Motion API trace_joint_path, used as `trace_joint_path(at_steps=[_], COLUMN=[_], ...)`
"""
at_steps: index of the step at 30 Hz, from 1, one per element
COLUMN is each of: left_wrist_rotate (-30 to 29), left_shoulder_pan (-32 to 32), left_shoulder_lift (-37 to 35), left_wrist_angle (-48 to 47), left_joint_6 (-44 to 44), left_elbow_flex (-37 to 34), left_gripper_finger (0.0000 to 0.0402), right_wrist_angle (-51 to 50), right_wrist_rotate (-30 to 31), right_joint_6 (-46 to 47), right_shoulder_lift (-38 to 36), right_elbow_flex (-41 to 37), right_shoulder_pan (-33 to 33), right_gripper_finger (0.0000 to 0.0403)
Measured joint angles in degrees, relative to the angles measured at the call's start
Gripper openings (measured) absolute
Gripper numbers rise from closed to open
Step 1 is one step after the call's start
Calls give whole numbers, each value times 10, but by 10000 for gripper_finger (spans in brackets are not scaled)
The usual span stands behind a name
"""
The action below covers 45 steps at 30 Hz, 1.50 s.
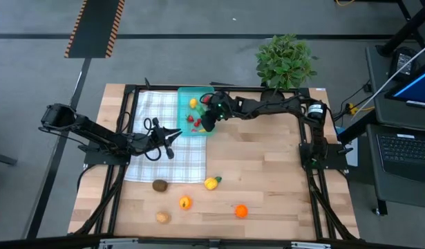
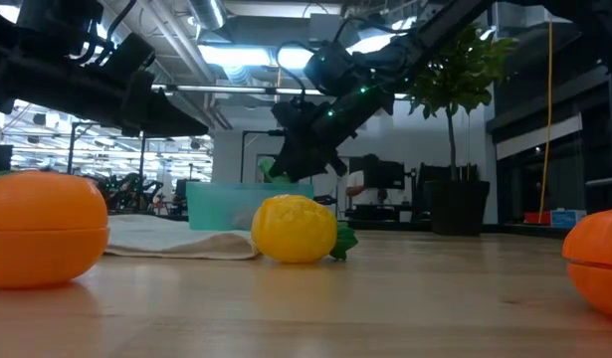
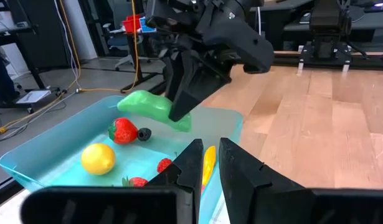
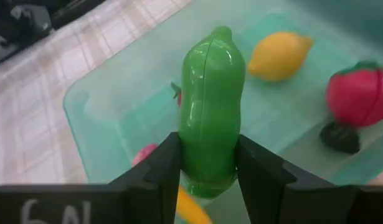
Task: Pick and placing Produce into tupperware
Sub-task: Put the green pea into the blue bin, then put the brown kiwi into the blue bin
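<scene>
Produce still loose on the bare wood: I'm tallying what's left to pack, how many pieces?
5: brown piece beside the cloth's near corner, yellow one, orange-yellow one, tan one nearest the front, orange one. None seems hidden.

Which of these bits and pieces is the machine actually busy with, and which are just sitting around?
Part of the job:
- green elongated toy vegetable, clamped in the right pincer above the container
- translucent teal plastic container, already holding a yellow toy lemon and red pieces
- loose toy fruits on the wooden table, such as the orange one

Just lying about:
- white checked cloth
- potted green plant
</scene>
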Motion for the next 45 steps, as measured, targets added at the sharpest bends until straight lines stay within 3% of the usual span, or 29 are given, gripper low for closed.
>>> trace_joint_path(at_steps=[5, 15, 26, 33, 36, 41, 45], left_wrist_rotate=[0, 0, 0, 13, 65, 150, 179], left_shoulder_pan=[0, 0, -3, -29, -48, -75, -90], left_shoulder_lift=[0, 0, 0, -2, -2, -2, -2], left_wrist_angle=[0, 0, 0, 3, 5, 17, 33], left_joint_6=[0, 0, -11, -12, 7, 11, 11], left_elbow_flex=[0, 0, 0, 0, 0, 0, 0], left_gripper_finger=[34, 17, 1, 18, 26, 36, 39], right_wrist_angle=[5, 4, 6, 176, 250, 368, 448], right_wrist_rotate=[1, 0, -36, -41, -45, -101, -119], right_joint_6=[-18, -23, -171, -231, -233, -236, -231], right_shoulder_lift=[0, 0, -66, -77, -79, -112, -142], right_elbow_flex=[0, 0, -18, -118, -169, -254, -330], right_shoulder_pan=[0, 0, 16, 69, 81, 99, 111], right_gripper_finger=[149, 218, 231, 232, 232, 232, 232])
